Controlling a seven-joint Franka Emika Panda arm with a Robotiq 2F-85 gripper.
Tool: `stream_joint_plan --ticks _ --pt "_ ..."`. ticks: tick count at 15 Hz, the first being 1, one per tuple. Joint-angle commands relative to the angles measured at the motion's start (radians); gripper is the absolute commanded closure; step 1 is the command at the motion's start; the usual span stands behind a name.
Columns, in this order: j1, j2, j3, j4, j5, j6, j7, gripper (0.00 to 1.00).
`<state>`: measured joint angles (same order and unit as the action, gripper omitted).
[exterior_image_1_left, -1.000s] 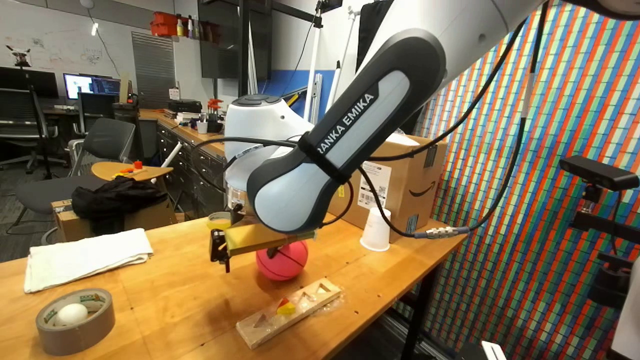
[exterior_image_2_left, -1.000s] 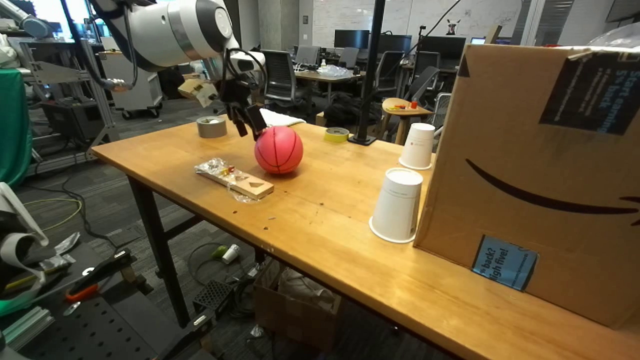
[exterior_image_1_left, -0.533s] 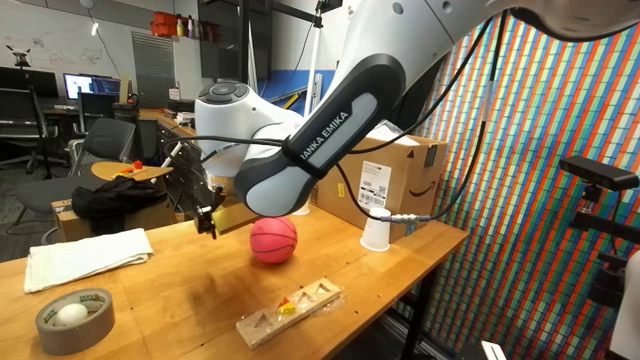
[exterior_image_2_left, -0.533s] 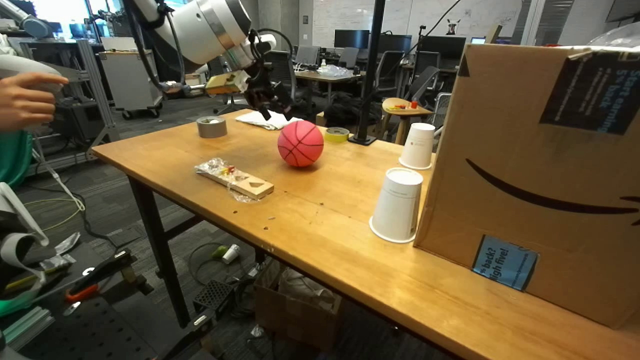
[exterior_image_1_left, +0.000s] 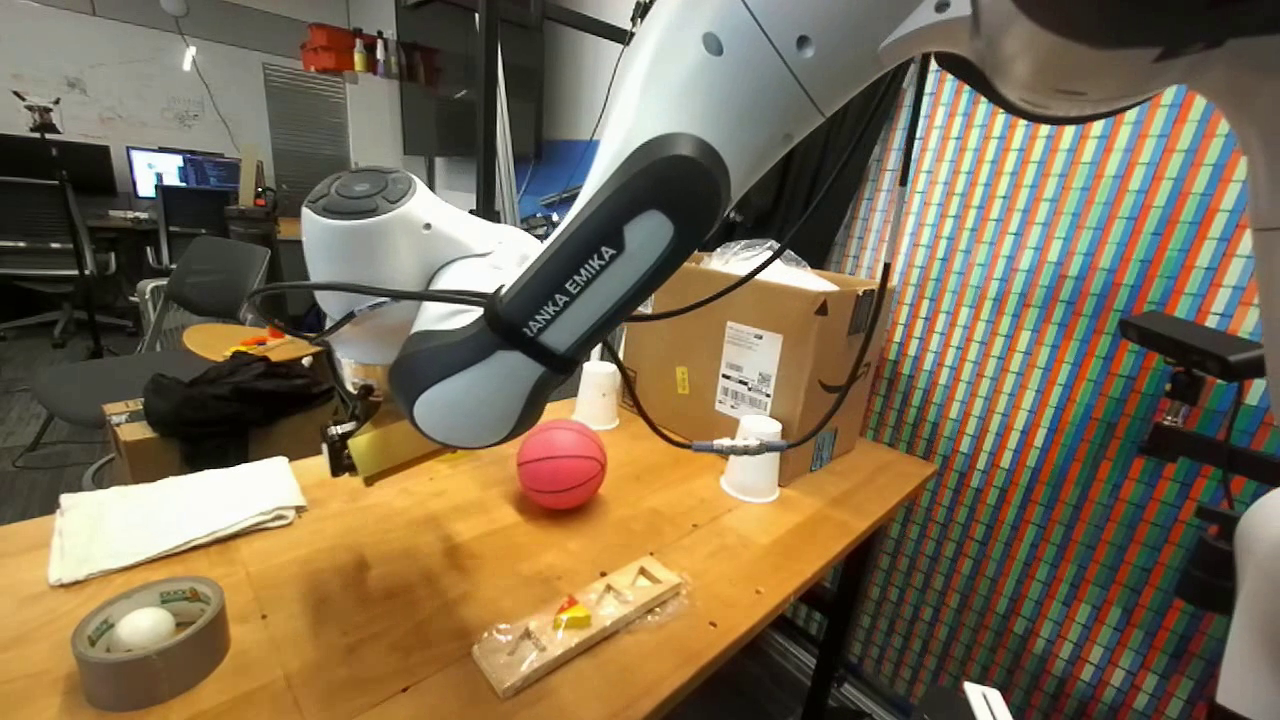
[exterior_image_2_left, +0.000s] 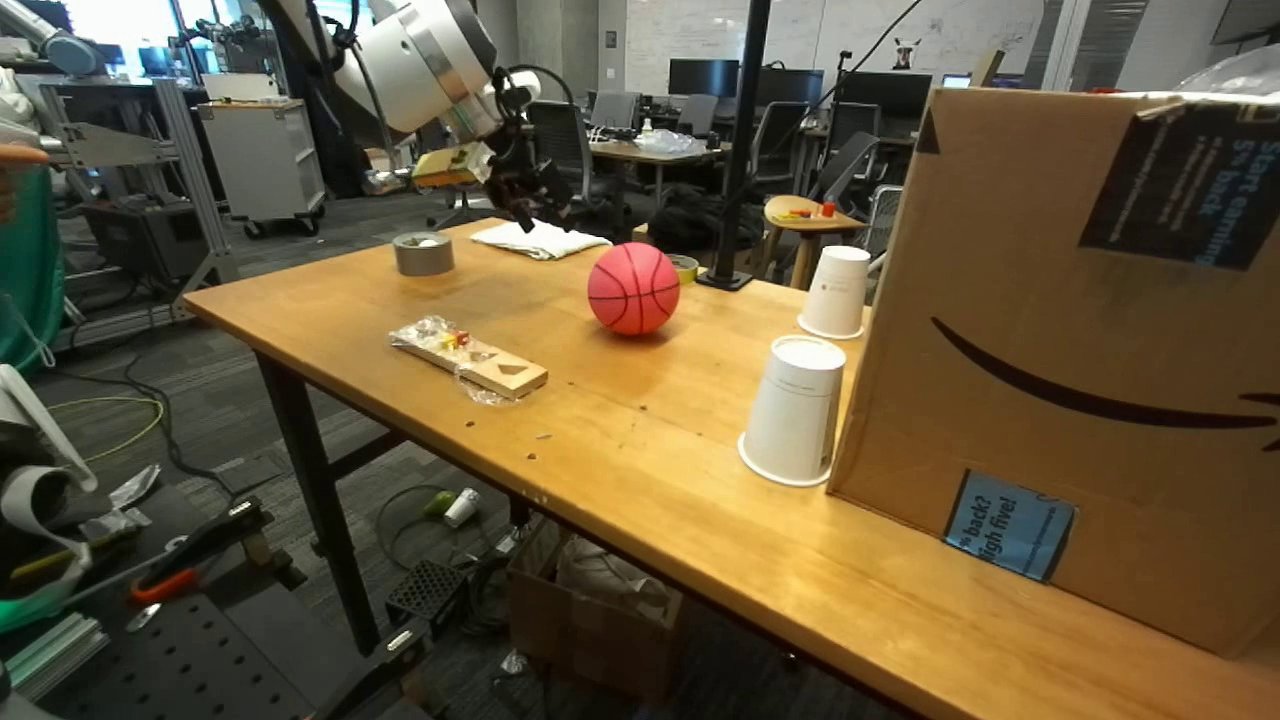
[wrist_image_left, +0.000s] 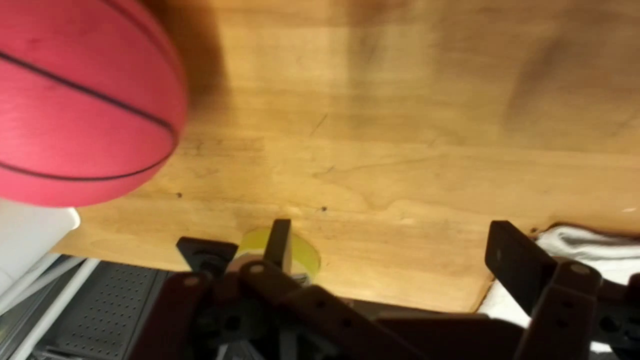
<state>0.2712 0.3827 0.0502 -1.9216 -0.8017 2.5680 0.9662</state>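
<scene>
Wrist view shows one pincer (wrist_image_left: 391, 225) spread wide near one pink ball (wrist_image_left: 85, 100) and one cloth (wrist_image_left: 602, 255).

From my remote station I log a glossy white robot arm (exterior_image_1_left: 670, 110) with round blue-grey caps (exterior_image_1_left: 712, 43) and a dark grey segmented disc (exterior_image_1_left: 360, 192); black rounded link cover (exterior_image_1_left: 690, 172), pale blue-grey inlay (exterior_image_1_left: 612, 300), white lettering (exterior_image_1_left: 572, 290) I read as "RANKA EMIKA", black strap (exterior_image_1_left: 525, 335), black cables (exterior_image_1_left: 400, 293), silver-grey barrel connector (exterior_image_1_left: 740, 447). Wrist view: black gripper (wrist_image_left: 395, 242), flat angular fingers (wrist_image_left: 515, 262), round pale pin heads (wrist_image_left: 580, 268).
</scene>
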Motion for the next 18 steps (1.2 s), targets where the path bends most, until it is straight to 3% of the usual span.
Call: stream_joint_plan --ticks 1,6,8,14,18 --pt "0.054 -0.028 0.027 -0.050 0.086 -0.070 0.040 0.00" --pt "0.102 -0.088 0.033 -0.113 0.113 -0.196 0.118 0.00" --pt "0.119 -0.133 0.031 -0.124 0.103 -0.289 0.218 0.00" --pt "0.094 -0.251 0.087 -0.140 0.232 -0.529 0.420 0.00" --pt "0.071 -0.301 0.105 -0.187 0.299 -0.613 0.501 0.00"
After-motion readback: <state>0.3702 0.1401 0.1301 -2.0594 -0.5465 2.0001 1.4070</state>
